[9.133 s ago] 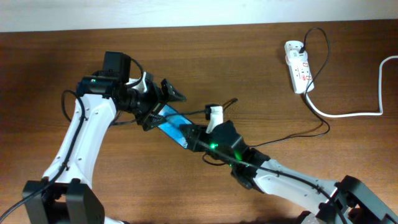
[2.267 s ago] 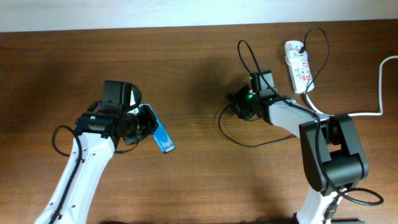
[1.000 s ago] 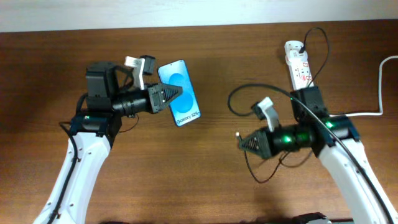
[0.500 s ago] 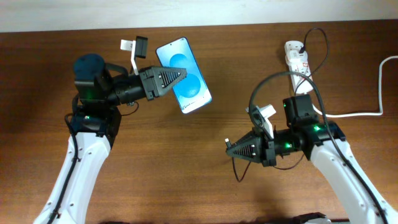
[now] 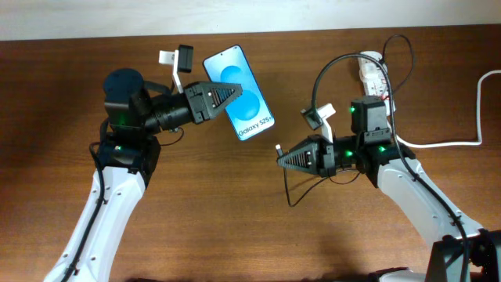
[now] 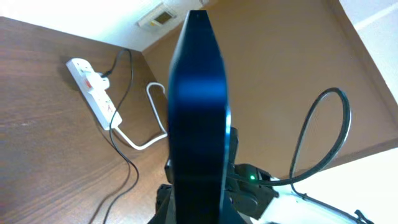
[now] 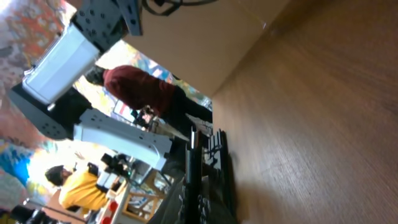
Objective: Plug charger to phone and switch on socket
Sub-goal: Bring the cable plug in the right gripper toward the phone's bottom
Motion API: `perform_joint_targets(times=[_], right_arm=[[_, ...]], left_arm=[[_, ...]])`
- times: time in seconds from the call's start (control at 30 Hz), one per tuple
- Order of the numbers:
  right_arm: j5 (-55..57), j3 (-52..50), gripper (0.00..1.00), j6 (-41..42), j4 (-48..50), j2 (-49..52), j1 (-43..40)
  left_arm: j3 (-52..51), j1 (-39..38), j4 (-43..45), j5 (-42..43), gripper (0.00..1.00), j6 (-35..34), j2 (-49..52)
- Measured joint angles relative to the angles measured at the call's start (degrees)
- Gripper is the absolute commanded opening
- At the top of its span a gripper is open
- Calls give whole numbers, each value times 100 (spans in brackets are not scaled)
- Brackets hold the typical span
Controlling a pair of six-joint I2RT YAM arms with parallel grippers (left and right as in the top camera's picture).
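The phone, blue screen facing up, is held above the table, and my left gripper is shut on its left side. From the left wrist the phone shows edge-on, filling the middle. My right gripper is shut on the charger near its connector tip, which sits just below and right of the phone's lower end, a small gap apart. In the right wrist view the thin black connector sticks out from the shut jaws. The socket lies at the back right, partly hidden by the cable.
A thick white cord runs from the socket to the right edge. The black cable loops under my right arm. The socket and its white cord also show from the left wrist, above the right arm.
My left gripper has raised the phone and shifted it mainly toward the back of the table. The right gripper has carried the charger tip up and left, close to the phone's lower end.
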Motion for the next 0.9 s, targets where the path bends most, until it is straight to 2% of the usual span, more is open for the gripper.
perform_joint_targets(times=[0.3, 0.47, 0.6, 0.73, 0.9], right_arm=[[-2, 0, 4, 605, 577, 0, 481], [-2, 0, 4, 715, 728, 0, 481], [-2, 0, 4, 769, 861, 0, 481], [-4, -2, 4, 1191, 1401, 0, 481], [109, -2, 4, 1589, 1475, 0, 481]], left_arm=[[0, -450, -103, -323, 0, 221, 7], [9, -450, -1043, -599, 0, 280, 24], [9, -450, -1058, -691, 0, 282, 26], [9, -450, -1058, -693, 0, 280, 26], [9, -450, -1056, -680, 0, 280, 26]])
